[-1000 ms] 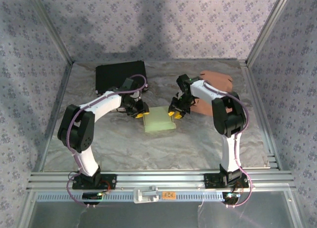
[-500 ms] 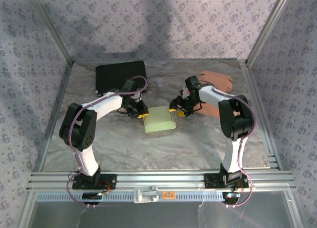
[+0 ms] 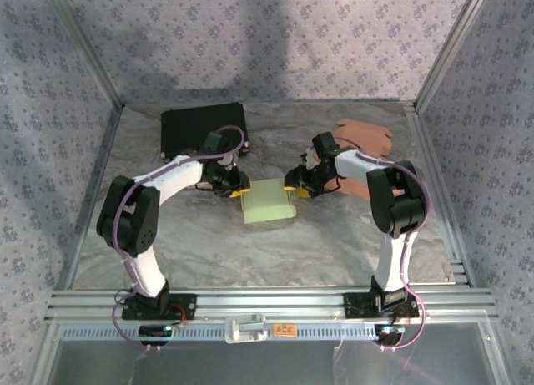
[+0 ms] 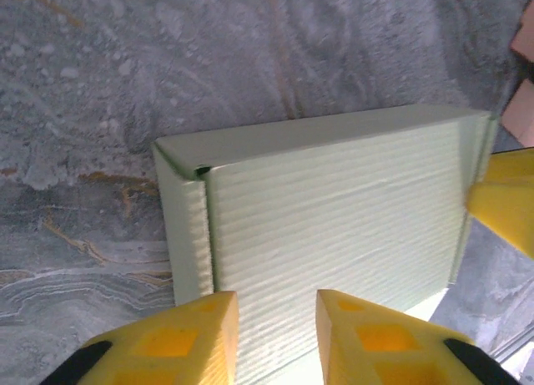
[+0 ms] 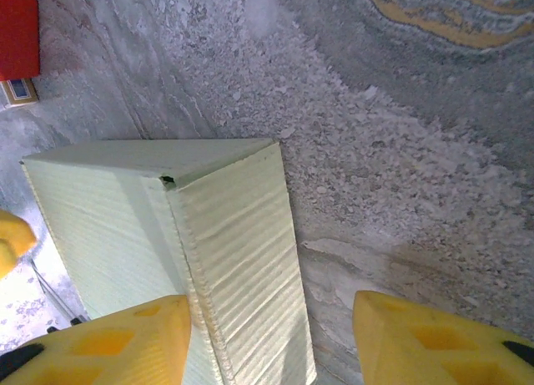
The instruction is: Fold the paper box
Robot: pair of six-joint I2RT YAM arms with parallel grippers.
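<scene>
On your left, the left gripper [image 4: 277, 311] sets its blocky yellow fingers [image 4: 188, 335] narrowly parted, nothing pinched, over the edge of the paper box [image 3: 269, 202]. The box is a pale green, ribbed, corrugated rectangle lying mid-table on the marbled grey table [image 3: 209, 243]. At its right end, the right gripper [image 5: 271, 310] gapes wide astride a folded corner.

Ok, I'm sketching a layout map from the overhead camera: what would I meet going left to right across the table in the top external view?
Black flat case → left gripper → pale green paper box → right gripper → pinkish-brown piece.
</scene>
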